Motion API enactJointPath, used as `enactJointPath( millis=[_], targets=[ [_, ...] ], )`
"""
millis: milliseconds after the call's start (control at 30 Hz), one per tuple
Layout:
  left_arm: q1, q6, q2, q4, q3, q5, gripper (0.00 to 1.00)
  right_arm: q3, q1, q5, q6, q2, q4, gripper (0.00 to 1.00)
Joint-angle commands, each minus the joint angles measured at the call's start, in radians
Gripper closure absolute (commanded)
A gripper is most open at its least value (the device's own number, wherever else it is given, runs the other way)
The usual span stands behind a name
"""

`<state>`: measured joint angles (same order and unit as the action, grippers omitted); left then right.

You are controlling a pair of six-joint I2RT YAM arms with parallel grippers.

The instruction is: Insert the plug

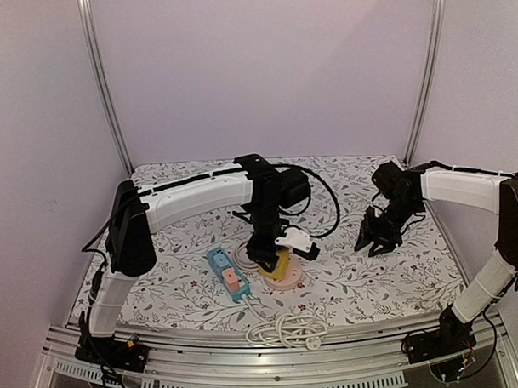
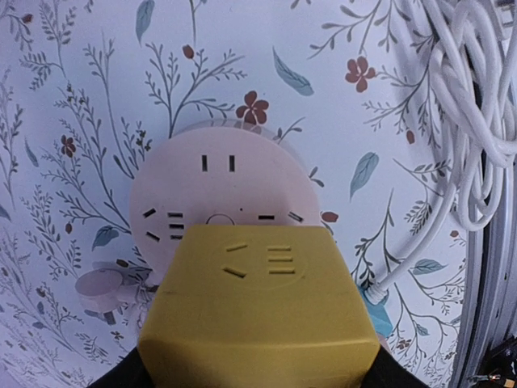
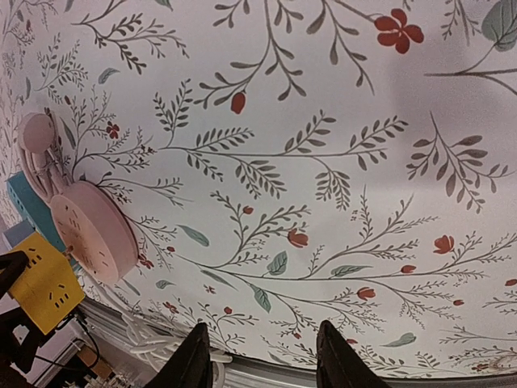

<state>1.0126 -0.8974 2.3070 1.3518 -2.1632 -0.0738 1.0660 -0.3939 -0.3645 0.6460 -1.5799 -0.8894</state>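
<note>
My left gripper (image 1: 270, 260) is shut on a yellow cube plug (image 1: 276, 265), holding it by its sides just above a round pink socket (image 1: 285, 281) on the floral cloth. In the left wrist view the yellow plug (image 2: 258, 315) fills the lower middle and covers the near edge of the pink socket (image 2: 214, 182), whose slots show beyond it. The plug's pins are hidden. My right gripper (image 1: 375, 239) hangs open and empty over the cloth at the right, and its fingertips (image 3: 198, 356) frame bare cloth. From there the socket (image 3: 93, 230) and plug (image 3: 44, 283) lie far left.
A blue power strip (image 1: 228, 274) with an orange block on it lies just left of the socket. Its coiled white cable (image 1: 285, 329) sits at the front edge by the metal rail. A small pink plug (image 2: 101, 287) lies beside the socket. A black cable (image 1: 327, 200) loops behind.
</note>
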Motion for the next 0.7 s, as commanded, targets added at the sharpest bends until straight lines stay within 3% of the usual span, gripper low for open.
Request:
enactJointPath(
  millis=[0, 667],
  targets=[
    [0.007, 0.009, 0.023, 0.194, 0.012, -0.009, 1.0, -0.013, -0.008, 0.007, -0.009, -0.02, 0.012, 0.57],
    [0.036, 0.024, 0.04, 0.189, -0.05, -0.016, 1.0, -0.034, -0.008, 0.002, -0.01, -0.021, 0.025, 0.58]
  ],
)
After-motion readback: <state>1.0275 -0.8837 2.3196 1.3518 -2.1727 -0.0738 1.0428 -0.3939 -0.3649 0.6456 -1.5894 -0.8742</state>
